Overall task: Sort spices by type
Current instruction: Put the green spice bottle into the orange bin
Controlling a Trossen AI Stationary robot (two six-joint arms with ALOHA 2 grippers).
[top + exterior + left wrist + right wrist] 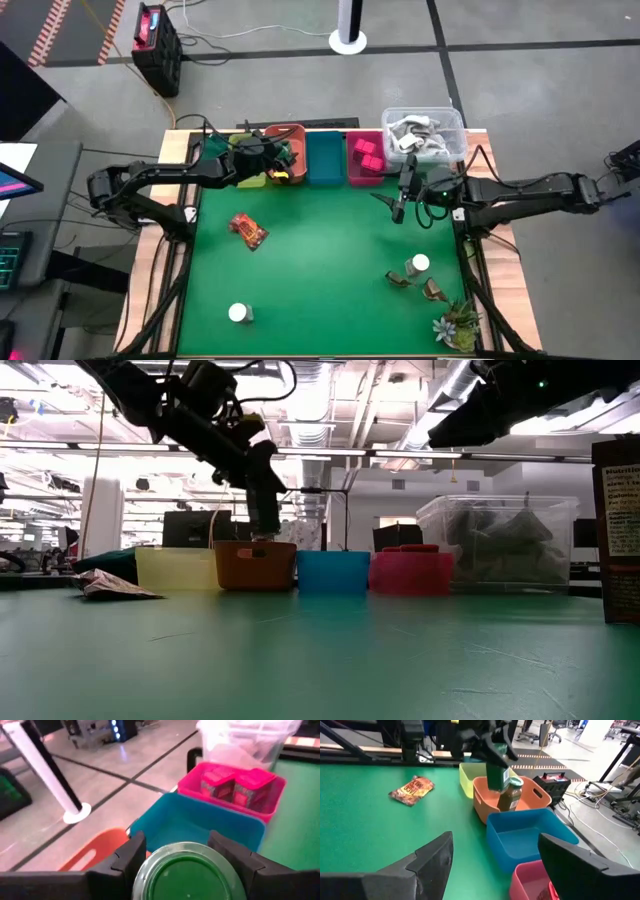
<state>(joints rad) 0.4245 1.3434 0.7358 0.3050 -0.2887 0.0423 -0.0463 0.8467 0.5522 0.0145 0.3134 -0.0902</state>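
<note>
The left gripper (283, 160) hangs over the orange bin (296, 133) at the back of the table, its fingers (131, 854) clamped on either side of a green-lidded jar (189, 874) — the right wrist view shows this jar (510, 795), dark green below its lid, held above that bin (532, 798). The bins stand in a row along the far edge: yellow (175, 568), orange (256, 564), blue (333, 571) and pink (413, 572), then a clear tub (497, 544) of pale, crumpled stuff. Two pink blocks (236, 789) already sit side by side in the pink bin (272, 800), and the blue bin (197, 822) beside it shows a bare floor. The right gripper (399, 211) hovers above the mat (330, 260) just in front of the pink bin, its two fingers (427, 860) spread wide with nothing between them. On the mat's left part lies a reddish-brown sachet (248, 230), well clear of the bins. A white-capped jar (239, 313) stands alone near the front left. At the right front — near the small spiky plant (458, 324) in the corner — another white-capped jar (417, 265) sits close to two brown sachets (434, 290).
</note>
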